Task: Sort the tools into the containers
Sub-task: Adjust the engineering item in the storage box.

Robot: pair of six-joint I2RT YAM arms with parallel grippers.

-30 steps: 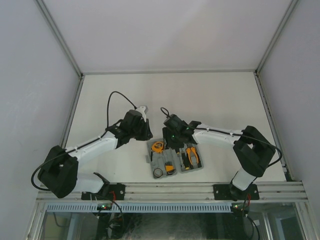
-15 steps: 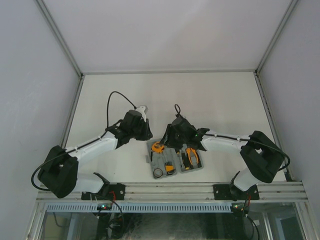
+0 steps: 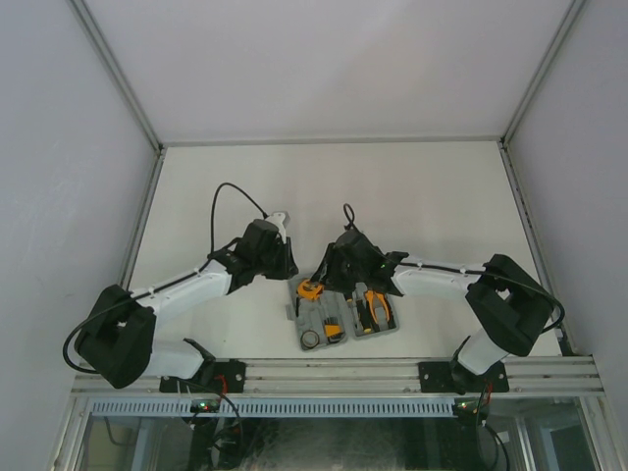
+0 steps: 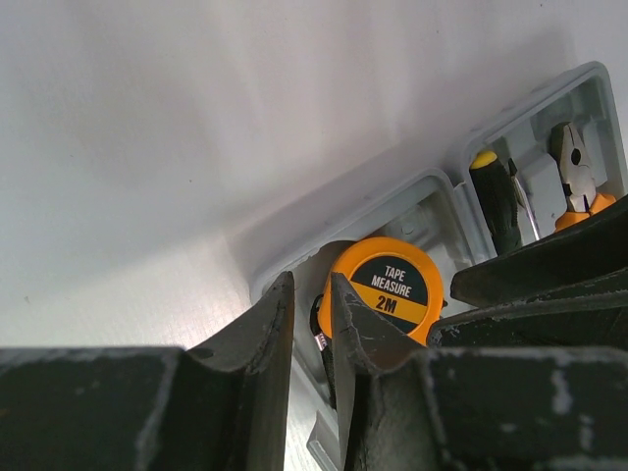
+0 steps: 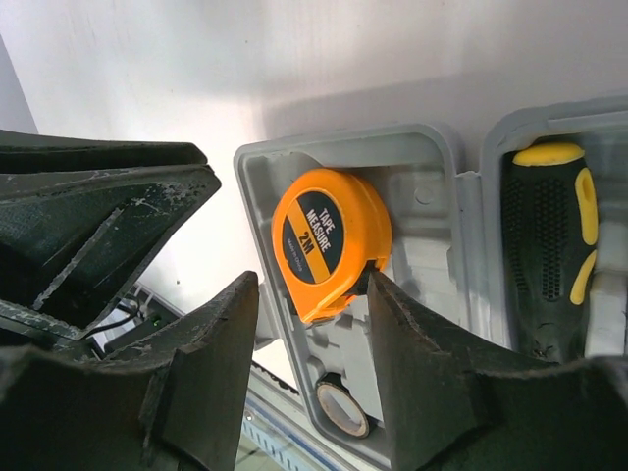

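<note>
White tabletop (image 3: 412, 196), grey case (image 5: 432, 147) lying open: the right gripper (image 5: 314, 285), jaws apart, straddles the orange tape measure (image 5: 329, 240) tilted in the case's left half, one finger touching its edge. The left gripper (image 4: 310, 285) hovers alongside, barely parted, empty. A screwdriver (image 5: 549, 245) and pliers (image 4: 574, 177) sit in the right half.

You can read just one label: the round black-and-orange face of the tape measure (image 5: 329, 240) says "TAPE MEASURE", with "2M" on the orange band beneath it. It sits just ahead of the right gripper (image 5: 314, 283), between the fingertips, with the lettering slanted. From the left gripper (image 4: 311, 282) the same label lies just ahead and to the right, nearly upright.
</note>
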